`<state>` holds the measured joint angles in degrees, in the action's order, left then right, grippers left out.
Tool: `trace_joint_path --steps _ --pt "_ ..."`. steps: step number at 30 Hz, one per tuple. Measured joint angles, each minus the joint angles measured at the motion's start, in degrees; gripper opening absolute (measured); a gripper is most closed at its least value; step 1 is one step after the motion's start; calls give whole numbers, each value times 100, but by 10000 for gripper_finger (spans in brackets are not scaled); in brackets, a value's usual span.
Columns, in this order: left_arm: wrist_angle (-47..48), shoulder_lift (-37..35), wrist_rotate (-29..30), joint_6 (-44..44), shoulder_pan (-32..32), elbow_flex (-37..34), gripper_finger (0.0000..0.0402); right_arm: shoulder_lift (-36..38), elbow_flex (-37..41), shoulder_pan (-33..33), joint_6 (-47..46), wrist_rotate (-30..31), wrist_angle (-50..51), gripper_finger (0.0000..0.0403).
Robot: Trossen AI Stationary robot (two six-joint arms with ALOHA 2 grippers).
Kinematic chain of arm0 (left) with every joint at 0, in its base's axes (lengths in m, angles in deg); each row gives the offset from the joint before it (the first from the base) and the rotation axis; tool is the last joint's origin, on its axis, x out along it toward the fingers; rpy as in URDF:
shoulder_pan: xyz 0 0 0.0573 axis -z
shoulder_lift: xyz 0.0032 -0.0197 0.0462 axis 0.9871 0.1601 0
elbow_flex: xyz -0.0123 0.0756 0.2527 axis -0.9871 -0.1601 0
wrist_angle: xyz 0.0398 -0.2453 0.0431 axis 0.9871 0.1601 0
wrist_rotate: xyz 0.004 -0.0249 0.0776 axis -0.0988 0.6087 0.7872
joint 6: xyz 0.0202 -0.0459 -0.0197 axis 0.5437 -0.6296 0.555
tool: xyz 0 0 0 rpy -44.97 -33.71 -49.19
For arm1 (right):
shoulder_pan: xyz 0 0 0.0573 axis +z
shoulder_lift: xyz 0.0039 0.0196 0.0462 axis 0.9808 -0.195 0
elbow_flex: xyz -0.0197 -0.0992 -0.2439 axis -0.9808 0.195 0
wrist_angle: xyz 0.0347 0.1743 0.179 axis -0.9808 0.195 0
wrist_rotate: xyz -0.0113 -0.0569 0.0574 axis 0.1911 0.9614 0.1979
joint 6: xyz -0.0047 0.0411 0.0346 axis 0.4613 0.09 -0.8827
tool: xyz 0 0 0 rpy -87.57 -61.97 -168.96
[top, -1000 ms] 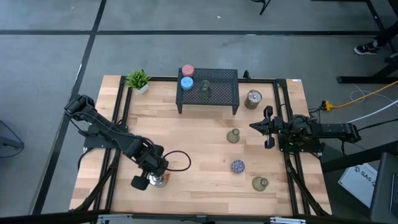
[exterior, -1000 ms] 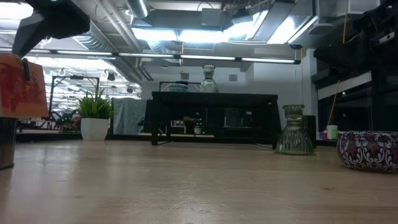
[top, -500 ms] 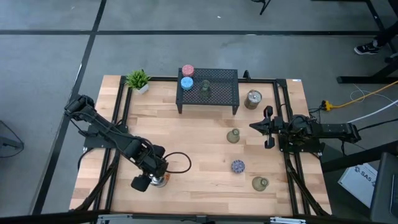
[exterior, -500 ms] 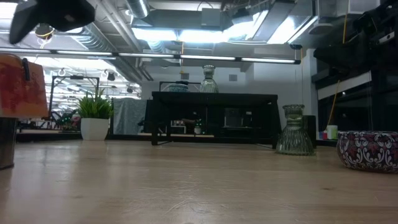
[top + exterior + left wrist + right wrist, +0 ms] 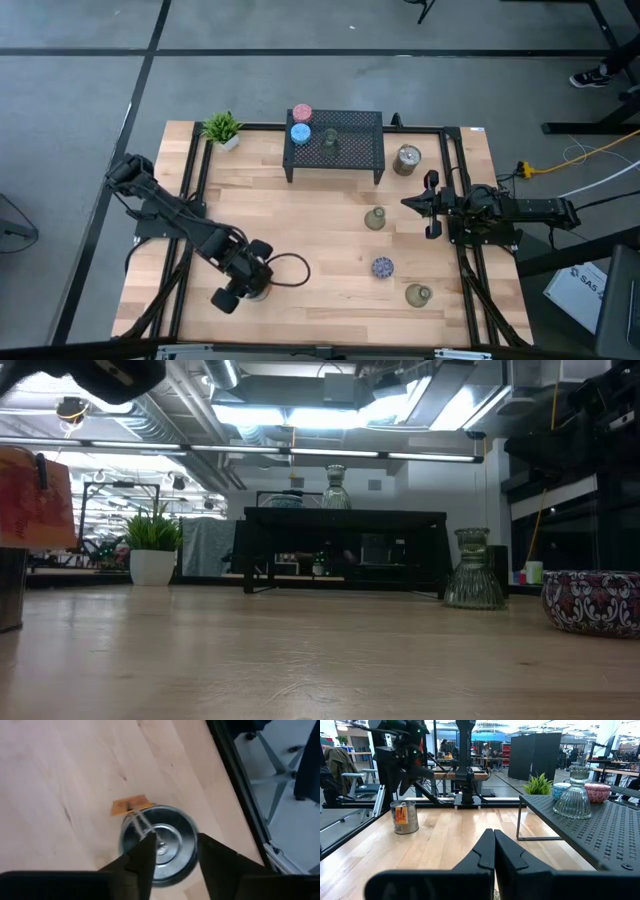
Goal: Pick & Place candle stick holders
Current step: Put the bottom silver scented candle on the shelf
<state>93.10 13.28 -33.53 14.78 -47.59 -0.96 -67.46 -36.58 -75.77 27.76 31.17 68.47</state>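
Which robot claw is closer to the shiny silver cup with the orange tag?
Left. The left claw is right over the silver holder; the right claw waits far across the table.

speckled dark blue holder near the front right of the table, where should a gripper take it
Judging by the pictures, grip the speckled dark blue round holder across its rim from straight above. It sits upright, low and bowl-like, so its sides offer little height. Bare wooden table surrounds it, leaving room for both fingers.
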Motion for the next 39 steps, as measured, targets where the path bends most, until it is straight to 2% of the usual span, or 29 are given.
trace_joint_path --steps 12,27,39 --pt "-15 258 5 164 282 -4 6 0 2 -1 0 2 0 0" --pt "-8 277 125 162 347 -65 1 0 0 -2 1 2 2 0" --pt "-543 269 274 5 347 -584 1 0 1 -2 1 2 0 0"
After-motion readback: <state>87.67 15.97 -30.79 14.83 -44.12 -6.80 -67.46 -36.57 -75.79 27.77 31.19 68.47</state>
